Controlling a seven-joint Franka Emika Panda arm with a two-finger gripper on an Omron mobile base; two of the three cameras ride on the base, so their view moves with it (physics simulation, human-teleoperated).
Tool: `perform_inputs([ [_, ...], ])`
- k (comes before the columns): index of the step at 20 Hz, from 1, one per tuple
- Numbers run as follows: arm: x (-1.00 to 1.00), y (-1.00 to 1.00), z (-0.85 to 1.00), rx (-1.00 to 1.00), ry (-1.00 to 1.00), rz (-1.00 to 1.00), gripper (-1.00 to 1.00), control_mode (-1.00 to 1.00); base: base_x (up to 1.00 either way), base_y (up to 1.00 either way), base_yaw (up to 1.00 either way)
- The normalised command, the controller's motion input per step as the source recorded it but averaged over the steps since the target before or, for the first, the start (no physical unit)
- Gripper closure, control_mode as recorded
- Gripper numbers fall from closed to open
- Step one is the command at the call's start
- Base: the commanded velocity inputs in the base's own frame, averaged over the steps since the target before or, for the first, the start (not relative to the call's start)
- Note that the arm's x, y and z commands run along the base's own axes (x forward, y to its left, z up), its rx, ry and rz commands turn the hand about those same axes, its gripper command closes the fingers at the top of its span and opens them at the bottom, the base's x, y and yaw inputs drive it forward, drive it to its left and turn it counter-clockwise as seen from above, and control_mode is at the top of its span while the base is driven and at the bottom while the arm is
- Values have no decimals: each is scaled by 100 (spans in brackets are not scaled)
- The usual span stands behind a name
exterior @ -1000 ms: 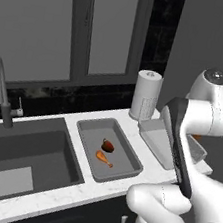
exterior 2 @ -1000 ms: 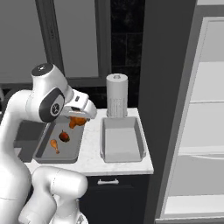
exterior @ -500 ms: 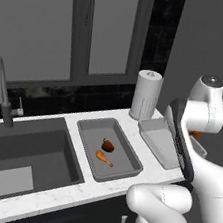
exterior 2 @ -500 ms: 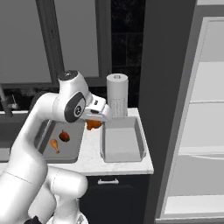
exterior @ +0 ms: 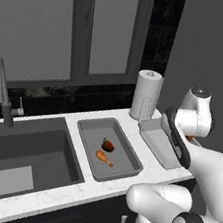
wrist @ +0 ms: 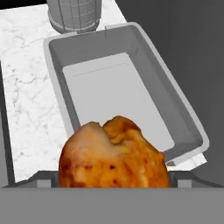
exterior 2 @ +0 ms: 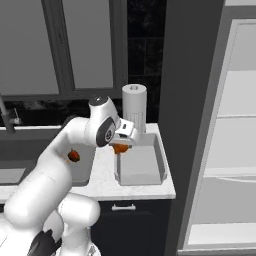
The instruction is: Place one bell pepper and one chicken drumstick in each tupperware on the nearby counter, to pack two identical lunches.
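Two tubs sit on the counter (exterior: 70, 196) in the left base view: the left tupperware (exterior: 109, 149) holds a bell pepper (exterior: 108, 145) and a drumstick (exterior: 103, 158). In the right base view, the gripper (exterior 2: 120, 148) carries a second chicken drumstick (exterior 2: 119, 148) over the right tupperware (exterior 2: 138, 162). In the hand view, wide-spread jaws clasp that drumstick (wrist: 114, 154), the tub (wrist: 127, 87) lying below

The gripper's fingertips — behind the chicken drumstick (wrist: 114, 154) — are hidden, its lower part cut off.

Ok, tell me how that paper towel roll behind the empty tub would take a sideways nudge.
The paper towel roll stands tall and narrow on the counter, so a push high up would probably tip it rather than slide it. It looks light for its bulk, so even a brush could shift it. Once down, its round body would likely roll, possibly against the tub beside it.
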Motion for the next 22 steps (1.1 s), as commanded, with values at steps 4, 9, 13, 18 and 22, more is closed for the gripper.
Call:
perform_inputs([
  [4, 76, 1, -41, -3, 3, 0, 100, -100, 0, 0, 0],
  [9, 54, -1, -35, 0, 2, 0, 100, -100, 0, 0, 0],
  [13, 25, -7, -42, 0, 1, 0, 100, -100, 0, 0, 0],
  [18, 26, -2, -40, 0, 3, 0, 100, -100, 0, 0, 0],
  [22, 33, -8, -29, 0, 6, 0, 100, -100, 0, 0, 0],
])
